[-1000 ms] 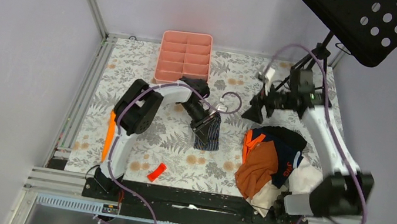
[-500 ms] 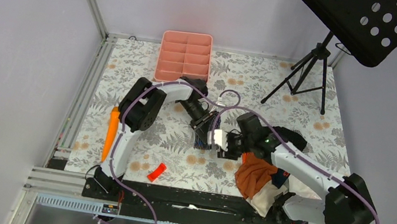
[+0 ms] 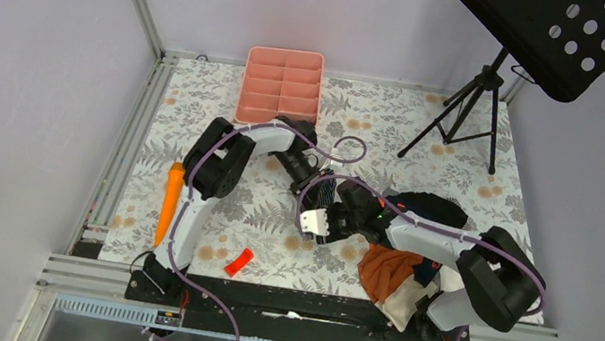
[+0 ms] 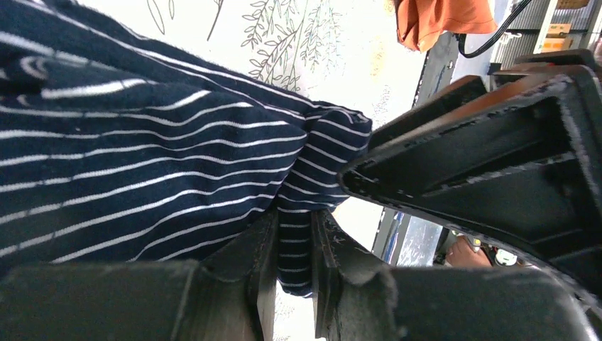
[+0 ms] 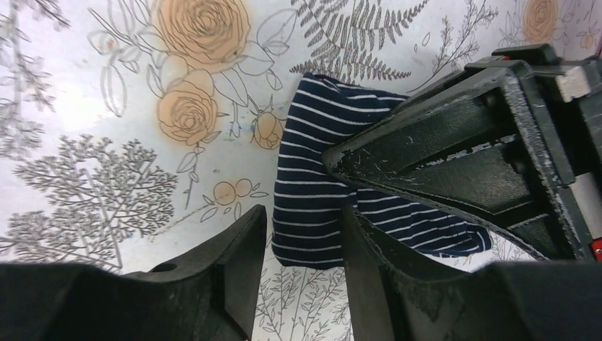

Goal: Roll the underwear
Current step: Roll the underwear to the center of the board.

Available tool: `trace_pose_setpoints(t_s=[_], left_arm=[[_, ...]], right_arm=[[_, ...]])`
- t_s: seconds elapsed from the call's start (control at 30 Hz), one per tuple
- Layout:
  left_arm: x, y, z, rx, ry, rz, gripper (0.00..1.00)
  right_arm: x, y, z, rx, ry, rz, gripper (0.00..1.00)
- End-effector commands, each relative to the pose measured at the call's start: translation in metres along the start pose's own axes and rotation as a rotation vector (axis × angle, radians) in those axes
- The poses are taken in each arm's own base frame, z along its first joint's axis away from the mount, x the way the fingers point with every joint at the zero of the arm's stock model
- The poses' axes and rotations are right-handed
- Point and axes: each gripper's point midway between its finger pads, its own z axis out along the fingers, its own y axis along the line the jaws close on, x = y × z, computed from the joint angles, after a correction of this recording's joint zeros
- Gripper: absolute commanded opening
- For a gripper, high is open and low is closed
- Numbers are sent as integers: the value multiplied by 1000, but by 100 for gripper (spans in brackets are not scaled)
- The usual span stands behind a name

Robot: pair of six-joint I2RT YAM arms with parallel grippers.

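Clothes pile (image 3: 385, 269) beside underwear (image 5: 312, 177) (tray (image 3: 284, 66) behind)

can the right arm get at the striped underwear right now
Probably yes: the right gripper sits with its jaws astride one edge of the striped underwear, nothing between. The left gripper pinches another part, leaving that edge free.
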Motion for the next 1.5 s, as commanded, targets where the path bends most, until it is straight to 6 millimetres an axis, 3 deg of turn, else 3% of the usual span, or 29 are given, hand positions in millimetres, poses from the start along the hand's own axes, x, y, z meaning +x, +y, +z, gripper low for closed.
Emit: trace_pose_setpoints(t_s=[0.0, 0.13, 0.27, 0.4, 0.47, 0.63, 0.8, 0.9, 1.0, 1.03, 1.07, 1.1, 1.27, 1.37, 1.47], left_arm=[[4, 64, 9, -174, 47, 100, 11], [3, 66, 6, -193, 46, 94, 20], [-6, 61, -8, -214, 32, 93, 36], [-33, 35, -47, -248, -55, 158, 47], [-50, 19, -78, -273, -129, 180, 49], [-82, -6, -177, -424, -366, 165, 52], [-87, -28, -287, -633, -662, 156, 53], [-83, -70, -350, -672, -862, 180, 55], [-78, -127, -373, -752, -915, 381, 56], [-76, -144, -371, -777, -904, 467, 58], [-63, -175, -338, -847, -758, 711, 64], [-56, -176, -315, -850, -662, 779, 65], [-9, -156, -195, -705, -225, 969, 63], [9, -138, -145, -628, -85, 1023, 62], [11, -120, -110, -573, -63, 1004, 61]], right_arm=[[10, -14, 12, 69, 37, -97, 50], [21, -6, 21, 41, 61, -128, 49], [34, 12, 29, -62, 101, -137, 26], [38, 33, 28, -206, 122, -115, 11], [33, 54, 19, -355, 119, -62, 10], [2, 63, 9, -571, 85, 179, 9], [-8, 63, 4, -731, 103, 445, 6], [-8, 54, 4, -825, 94, 634, 6], [7, 43, 10, -905, 117, 823, 6], [12, 38, 13, -915, 132, 882, 6], [18, 19, 18, -935, 144, 1026, 4], [20, 14, 20, -942, 141, 1059, 4], [31, -3, 37, -935, 148, 1128, 6], [30, -12, 43, -938, 130, 1166, 6], [30, -17, 48, -922, 121, 1179, 6]])
